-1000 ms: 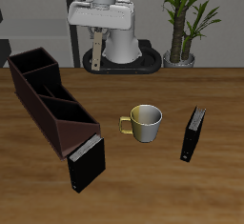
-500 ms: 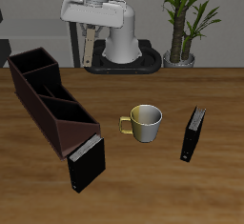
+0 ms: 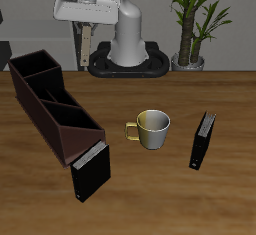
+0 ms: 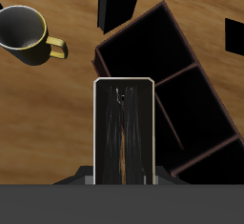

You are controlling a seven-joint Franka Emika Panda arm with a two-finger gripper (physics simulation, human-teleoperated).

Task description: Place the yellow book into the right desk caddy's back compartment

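Observation:
My gripper [image 3: 85, 23] is shut on the yellow book [image 3: 85, 45], which hangs upright high above the table's back edge, in front of the robot's base. In the wrist view the book [image 4: 124, 128] shows edge-on between my fingers [image 4: 78, 177]. The right desk caddy [image 3: 60, 114], long and dark maroon, lies on the table below and nearer the front. Its four cells are empty. One end cell [image 3: 33, 67] lies far back, the other [image 3: 78, 129] nearest the front. The caddy [image 4: 195, 51] also shows under the book in the wrist view.
A black book [image 3: 90, 171] lies by the caddy's front end. A yellowish mug [image 3: 152, 129] stands mid-table and shows in the wrist view [image 4: 26, 30]. A second black book [image 3: 202, 140] lies beside the mug. A potted plant [image 3: 195, 24] stands at the back.
My gripper has risen with the yellow book and shifted sideways toward the caddy's side. Nothing on the table has moved.

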